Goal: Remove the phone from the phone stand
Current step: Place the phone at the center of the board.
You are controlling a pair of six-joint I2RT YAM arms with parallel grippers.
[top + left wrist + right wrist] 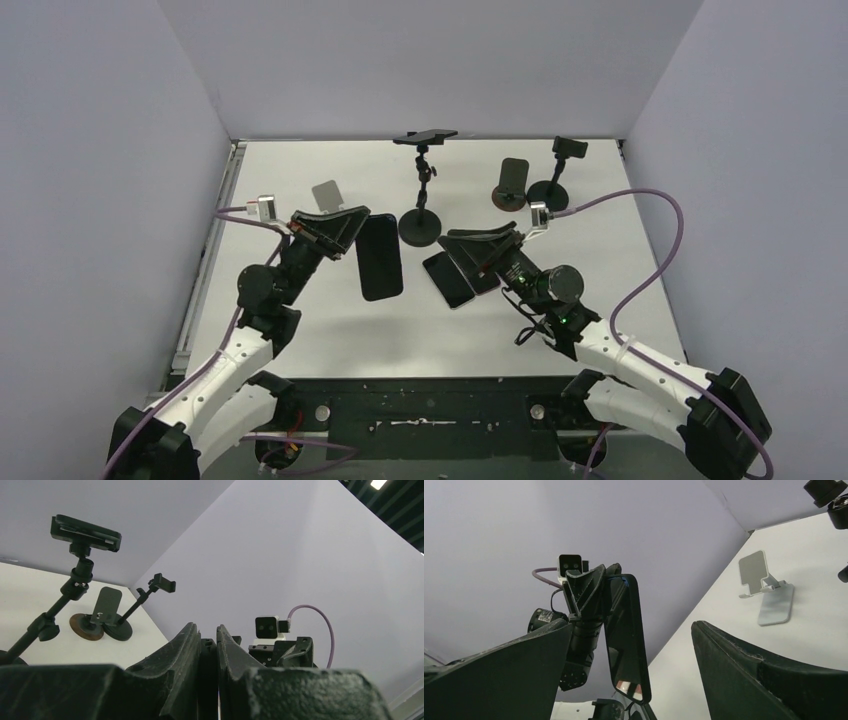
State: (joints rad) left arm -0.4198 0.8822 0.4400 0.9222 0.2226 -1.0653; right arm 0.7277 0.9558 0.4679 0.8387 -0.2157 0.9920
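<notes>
The left gripper [355,228] is squeezing the top end of the phone [380,257]. The phone is hanging just below it, with its long side pointing up and down. The right gripper [465,250] is holding its fingers wide apart, close beside the phone.

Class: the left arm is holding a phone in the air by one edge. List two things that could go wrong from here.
1. The left gripper pinches the phone near one end only, so most of it hangs free. It might pivot or slip out.
2. The open right gripper sits close by, over a second phone, with the tall stand behind them. A careless swing could knock something.
</notes>
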